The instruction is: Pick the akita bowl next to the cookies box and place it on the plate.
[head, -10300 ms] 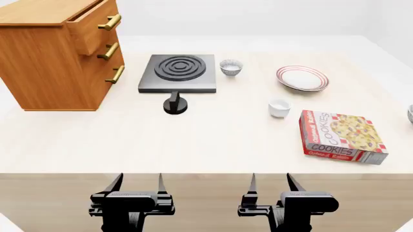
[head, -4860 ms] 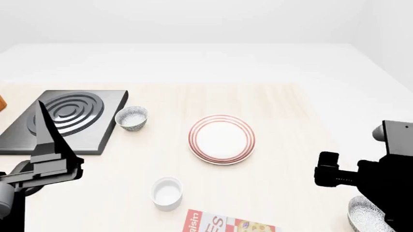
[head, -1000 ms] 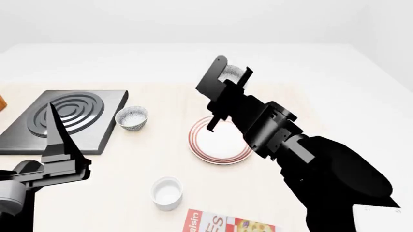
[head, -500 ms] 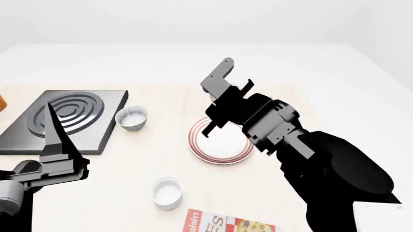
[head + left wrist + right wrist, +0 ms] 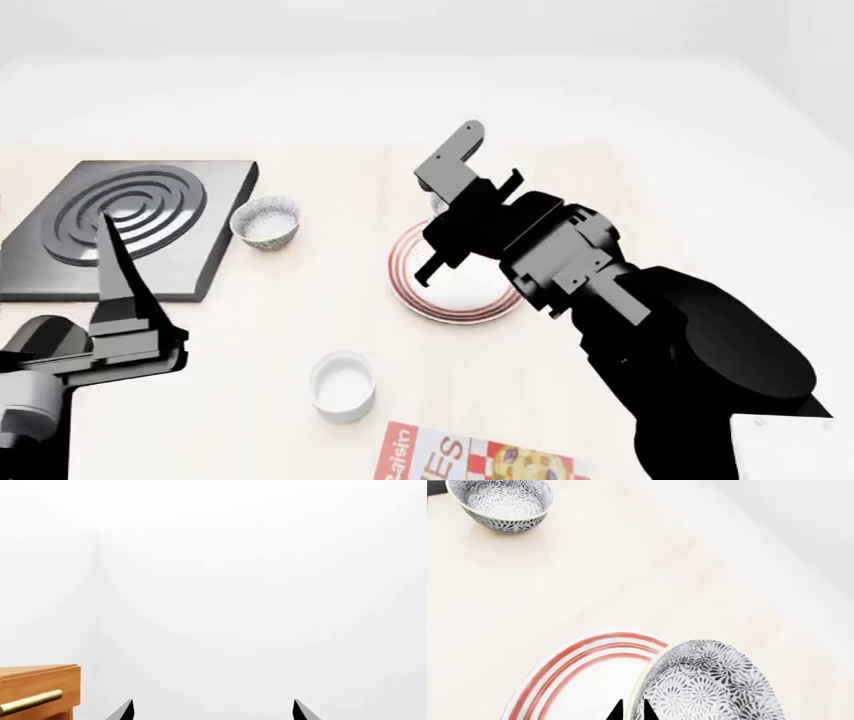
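Nearest the head camera, the cookies box [image 5: 474, 462] peeks in at the table's front edge, a plain white cup [image 5: 343, 385] just beyond. Left gripper [image 5: 212, 711] idles, jaws spread, facing bare wall. Farther out, the right gripper [image 5: 632, 712] pinches the akita bowl [image 5: 710, 682] by its rim, tilted over the plate [image 5: 594, 655], likely for lowering. Beyond sits the lookalike bowl [image 5: 264, 221] beside the burner [image 5: 120, 225].

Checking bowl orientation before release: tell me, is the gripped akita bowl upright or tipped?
Tipped: in the right wrist view the akita bowl shows its patterned outside, rim edge-on beside the plate.
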You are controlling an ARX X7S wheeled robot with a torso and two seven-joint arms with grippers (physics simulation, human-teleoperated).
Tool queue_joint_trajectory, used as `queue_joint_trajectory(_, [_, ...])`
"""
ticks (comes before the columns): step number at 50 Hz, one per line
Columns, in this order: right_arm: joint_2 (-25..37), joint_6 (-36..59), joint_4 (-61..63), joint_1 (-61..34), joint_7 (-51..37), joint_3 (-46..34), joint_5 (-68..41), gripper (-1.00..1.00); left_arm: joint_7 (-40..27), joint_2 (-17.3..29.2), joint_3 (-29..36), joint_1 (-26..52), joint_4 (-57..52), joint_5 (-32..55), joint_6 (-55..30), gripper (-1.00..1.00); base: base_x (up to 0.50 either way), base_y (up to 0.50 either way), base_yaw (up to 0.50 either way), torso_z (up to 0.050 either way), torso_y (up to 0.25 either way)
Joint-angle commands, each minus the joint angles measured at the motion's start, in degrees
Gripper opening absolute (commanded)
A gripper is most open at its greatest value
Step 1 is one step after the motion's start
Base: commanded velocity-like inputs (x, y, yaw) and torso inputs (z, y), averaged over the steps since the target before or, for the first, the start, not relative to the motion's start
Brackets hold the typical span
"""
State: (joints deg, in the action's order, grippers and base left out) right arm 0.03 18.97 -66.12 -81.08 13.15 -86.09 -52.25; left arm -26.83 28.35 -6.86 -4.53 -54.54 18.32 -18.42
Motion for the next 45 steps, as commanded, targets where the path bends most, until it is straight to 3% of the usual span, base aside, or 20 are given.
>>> queue_joint_trajectory(1, [0.0,0.1,0.2,-0.5,0.0,0.3,0.7,-1.0,-0.3,0.3,0.3,0.0,-0.1,-0.4,0.1,1.0,0.0,0.0,0.0,0.0,-0.076])
queue_joint_trajectory(15, [0.0,0.1,0.7,-0.5,0.3,0.2,0.6,-1.0,-0.7,0.9,1.2,0.0,-0.2,-1.2,-0.4,1.0,0.0,0.0,0.0,0.0,-0.002])
queue_joint_trajectory(22, [0.0,0.4,0.5,-0.5,0.5,0.2,0.4,-1.0,-1.1,1.0,1.0,-0.1,-0.4,-1.2,-0.6,1.0,0.0,0.0,0.0,0.0,-0.24])
queue_joint_trajectory(45, [0.0,2.6,1.3,0.7,3.0,0.0,0.6,-1.0,-1.3,1.0,0.7,-0.2,0.0,-0.4,0.8,1.0,0.0,0.0,0.0,0.0,-0.001])
